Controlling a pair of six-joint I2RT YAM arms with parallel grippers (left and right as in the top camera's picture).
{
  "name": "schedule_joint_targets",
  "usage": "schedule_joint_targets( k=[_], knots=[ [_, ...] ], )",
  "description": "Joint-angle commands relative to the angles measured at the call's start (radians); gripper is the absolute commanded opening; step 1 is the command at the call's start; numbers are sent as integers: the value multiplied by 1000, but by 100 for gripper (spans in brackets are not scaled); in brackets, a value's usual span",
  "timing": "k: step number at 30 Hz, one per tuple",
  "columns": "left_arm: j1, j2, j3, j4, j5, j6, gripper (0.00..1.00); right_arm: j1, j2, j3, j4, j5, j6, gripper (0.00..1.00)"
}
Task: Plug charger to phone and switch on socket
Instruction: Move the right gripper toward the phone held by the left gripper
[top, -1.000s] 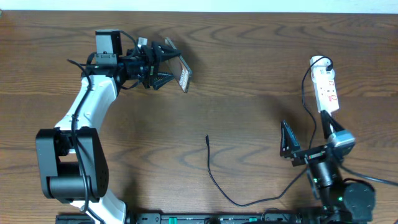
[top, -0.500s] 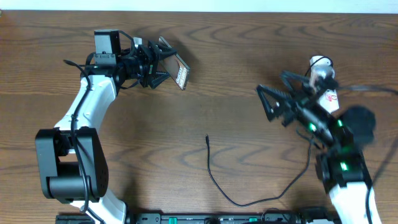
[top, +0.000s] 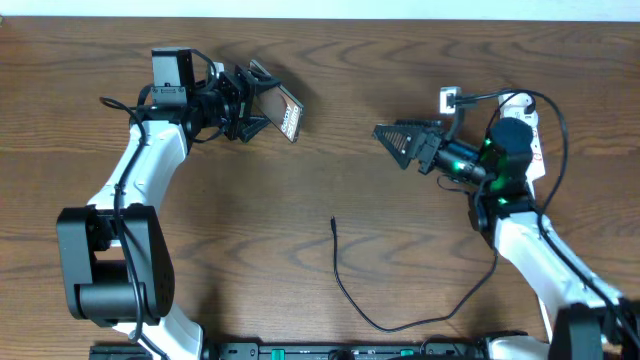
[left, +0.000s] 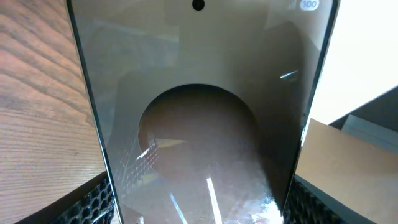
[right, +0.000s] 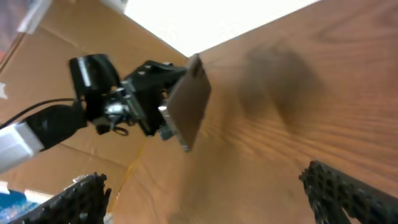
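My left gripper (top: 258, 101) clamps the phone (top: 283, 108), tilted above the desk (top: 400, 60) at far left. My right gripper (top: 389, 144) hangs empty with its jaws apart, and the charger (top: 334, 240) lies loose on the desk.

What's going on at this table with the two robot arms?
The left gripper holds the phone tilted up off the table. The right gripper hovers open and empty, pointed toward it. The charger lies loose on the table, its plug tip not yet in the phone. The socket sits at far right.
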Motion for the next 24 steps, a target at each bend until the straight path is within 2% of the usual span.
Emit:
schedule_joint_targets(
  k=[1, 6, 16, 24],
  knots=[
    [-29, -38, 10, -24, -36, -5, 7, 12, 44, 18, 9, -16, 31, 99],
    [-86, -38, 10, -71, -109, -6, 7, 51, 68, 18, 8, 8, -28, 99],
    [-175, -38, 10, -72, -112, -14, 7, 163, 68, 18, -86, 218, -56, 98],
    [-238, -38, 10, -80, -160, -14, 7, 214, 68, 18, -119, 288, -105, 99]
  ],
)
